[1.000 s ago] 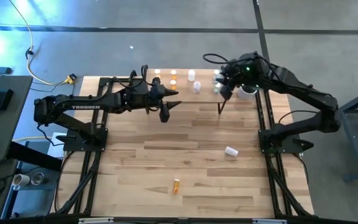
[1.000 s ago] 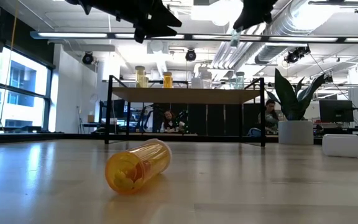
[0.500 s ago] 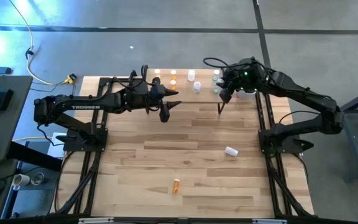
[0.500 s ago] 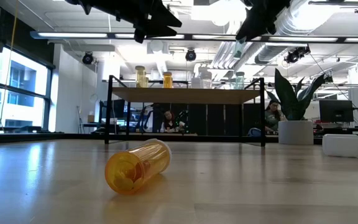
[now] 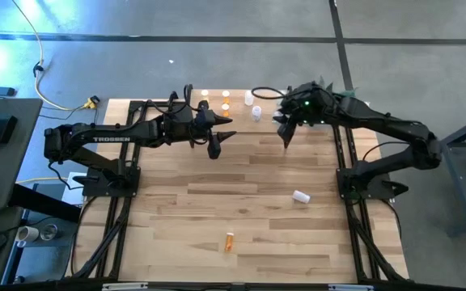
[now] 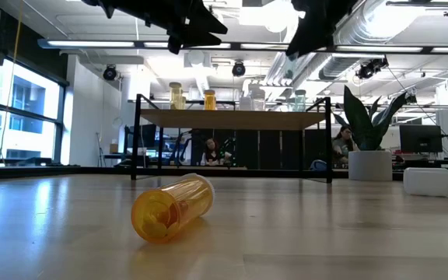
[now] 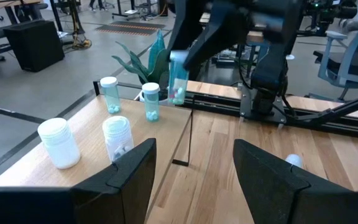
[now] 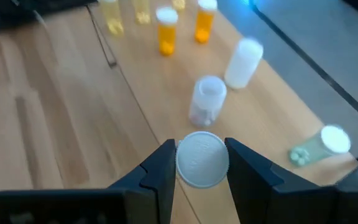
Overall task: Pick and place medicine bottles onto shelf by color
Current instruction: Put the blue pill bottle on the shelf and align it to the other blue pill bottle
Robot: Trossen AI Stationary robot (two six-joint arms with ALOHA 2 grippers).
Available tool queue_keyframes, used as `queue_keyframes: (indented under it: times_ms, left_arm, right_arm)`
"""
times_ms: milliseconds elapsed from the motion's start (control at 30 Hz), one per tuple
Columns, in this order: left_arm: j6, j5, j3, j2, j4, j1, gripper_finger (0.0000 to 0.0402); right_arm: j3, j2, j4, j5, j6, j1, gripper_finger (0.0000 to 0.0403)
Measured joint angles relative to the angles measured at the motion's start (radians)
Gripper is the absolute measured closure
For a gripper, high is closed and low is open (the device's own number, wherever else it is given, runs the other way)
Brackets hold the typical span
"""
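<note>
The shelf (image 6: 232, 118) stands at the table's far edge with several medicine bottles upright on it: orange ones (image 8: 166, 31), white ones (image 7: 58, 143) and greenish ones (image 7: 109, 94). My right gripper (image 5: 285, 128) hovers over the shelf's right end, shut on a clear greenish bottle (image 7: 179, 78). My left gripper (image 5: 227, 134) hangs open and empty near the shelf's middle. An orange bottle (image 6: 171, 208) and a white bottle (image 5: 301, 196) lie on their sides on the table. My right gripper pinches the greenish bottle's white-capped top end (image 8: 202, 159) between its two fingers. The fingers slant down from the table's right side. The bottle hangs upright below them, its bottom (image 7: 178, 99) clear of the shelf board.
The black frame rails (image 5: 346, 162) run along the table's sides. Bare tabletop lies between the shelf and the two loose bottles. A white planter (image 6: 370, 165) and people at desks show in the room beyond.
My right gripper has sunk and drifted a little toward the table's left with the greenish bottle, which stays upright in its hold.
</note>
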Motion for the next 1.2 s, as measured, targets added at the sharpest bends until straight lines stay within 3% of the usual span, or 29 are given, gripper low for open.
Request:
queue_keyframes:
  times_ms: [367, 700, 833, 1000, 1200]
  left_arm:
    - [0.0, 0.0, 0.0, 0.0, -0.003, 0.0, 0.0199]
    - [0.0, 0.0, 0.0, 0.0, -0.011, 0.0, 0.0199]
    - [0.0, 0.0, 0.0, 0.0, -0.011, 0.0, 0.0199]
    - [-0.002, 0.0, 0.0, 0.0, -0.011, 0.0, 0.0199]
    - [-0.009, 0.0, 0.0, 0.0, -0.011, 0.0, 0.0199]
  right_arm:
    - [0.0, 0.07, -0.155, 0.004, -0.025, -0.004, 0.0289]
    - [0.0, -0.064, -0.242, 0.044, -0.016, -0.004, 0.0289]
    - [-0.018, -0.092, -0.215, 0.097, 0.006, -0.004, 0.0289]
    - [-0.146, -0.106, -0.064, 0.074, 0.006, -0.003, 0.0289]
    - [-0.122, -0.087, -0.018, 0.073, -0.002, -0.005, 0.0289]
